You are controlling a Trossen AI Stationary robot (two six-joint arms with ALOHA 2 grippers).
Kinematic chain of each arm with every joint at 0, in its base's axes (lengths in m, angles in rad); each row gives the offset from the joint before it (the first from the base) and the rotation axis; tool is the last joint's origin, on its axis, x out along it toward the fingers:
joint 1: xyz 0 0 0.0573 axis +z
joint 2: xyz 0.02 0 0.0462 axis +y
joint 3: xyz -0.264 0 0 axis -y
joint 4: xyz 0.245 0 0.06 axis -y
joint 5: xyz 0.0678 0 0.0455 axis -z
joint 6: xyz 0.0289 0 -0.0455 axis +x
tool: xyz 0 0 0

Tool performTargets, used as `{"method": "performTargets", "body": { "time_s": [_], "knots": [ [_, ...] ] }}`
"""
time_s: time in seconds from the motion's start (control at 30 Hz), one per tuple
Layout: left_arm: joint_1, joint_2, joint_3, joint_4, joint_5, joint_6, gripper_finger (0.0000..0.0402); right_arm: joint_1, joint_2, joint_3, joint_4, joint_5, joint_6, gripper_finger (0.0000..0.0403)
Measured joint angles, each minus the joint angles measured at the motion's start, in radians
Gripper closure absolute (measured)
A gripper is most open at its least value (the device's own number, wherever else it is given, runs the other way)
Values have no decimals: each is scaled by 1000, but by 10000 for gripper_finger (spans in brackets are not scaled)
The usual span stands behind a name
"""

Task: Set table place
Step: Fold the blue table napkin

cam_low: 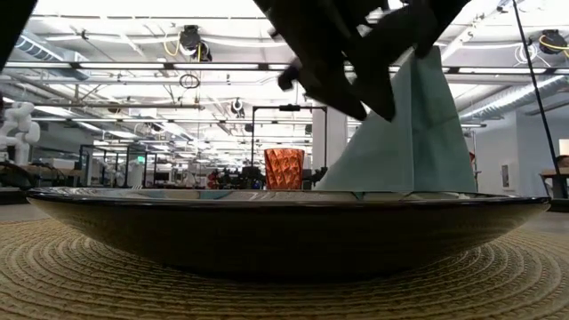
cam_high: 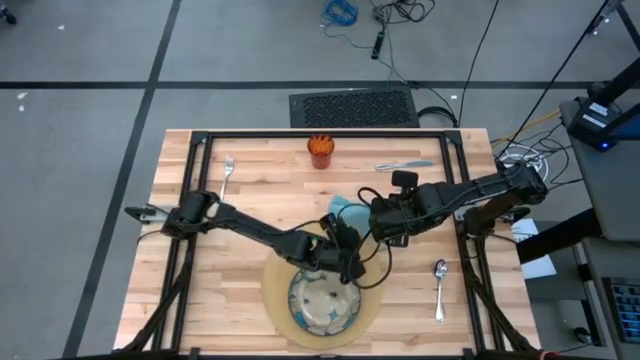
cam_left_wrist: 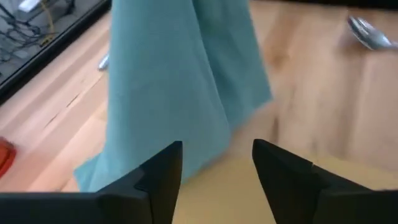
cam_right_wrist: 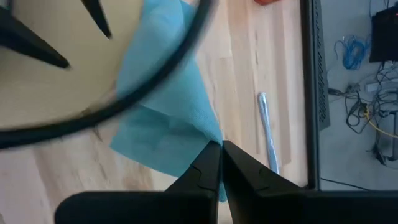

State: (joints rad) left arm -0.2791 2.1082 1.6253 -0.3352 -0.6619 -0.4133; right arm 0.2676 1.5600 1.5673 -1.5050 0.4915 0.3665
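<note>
Mat (cam_high: 372, 308): a large round tan woven mat lies at the near edge of the counter (cam_high: 200, 300), filling the foreground of the low view.
Dish (cam_high: 323, 303): a round blue-green patterned dish sits on the mat, toward its near side.
Left hand (cam_high: 345, 250): it hovers over the far rim of the mat, just beyond the dish. Its two dark fingers (cam_left_wrist: 163, 171) stand apart with nothing between them, so it is released. The napkin hangs just past the fingertips.
Napkin (cam_high: 350, 212): a teal cloth napkin hangs in the air just beyond the mat, lifted by one corner. In the low view it drapes down behind the dish; whether its lower edge touches the counter cannot be told.
Right hand (cam_high: 372, 222): it reaches in from the right side of the counter to the middle, beside the left hand. Its fingers are clenched on the napkin's edge, seen pressed together in the right wrist view.
Spoon (cam_high: 439, 288): a metal spoon lies on the counter to the right of the mat, well apart from the napkin.
Fork (cam_high: 228, 176): a metal fork lies toward the far left of the counter.
Knife (cam_high: 404, 165): a metal knife lies toward the far right, beyond the right arm.
Cup (cam_high: 320, 151): a small orange cup stands upright near the far edge, at the middle.
</note>
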Motion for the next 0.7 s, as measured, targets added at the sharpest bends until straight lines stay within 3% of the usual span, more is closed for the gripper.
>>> {"method": "performTargets", "body": {
  "time_s": [0.2,0.47,0.7],
  "knots": [
    [21,93,0,233,-11,87,212,-26,-11,0,-5,-8,-12,403],
    [15,132,0,561,-143,327,212,-33,-16,0,-6,-43,-12,403],
    [53,132,0,624,-142,368,212,-33,-16,0,-4,-48,-9,403]
  ]
}}
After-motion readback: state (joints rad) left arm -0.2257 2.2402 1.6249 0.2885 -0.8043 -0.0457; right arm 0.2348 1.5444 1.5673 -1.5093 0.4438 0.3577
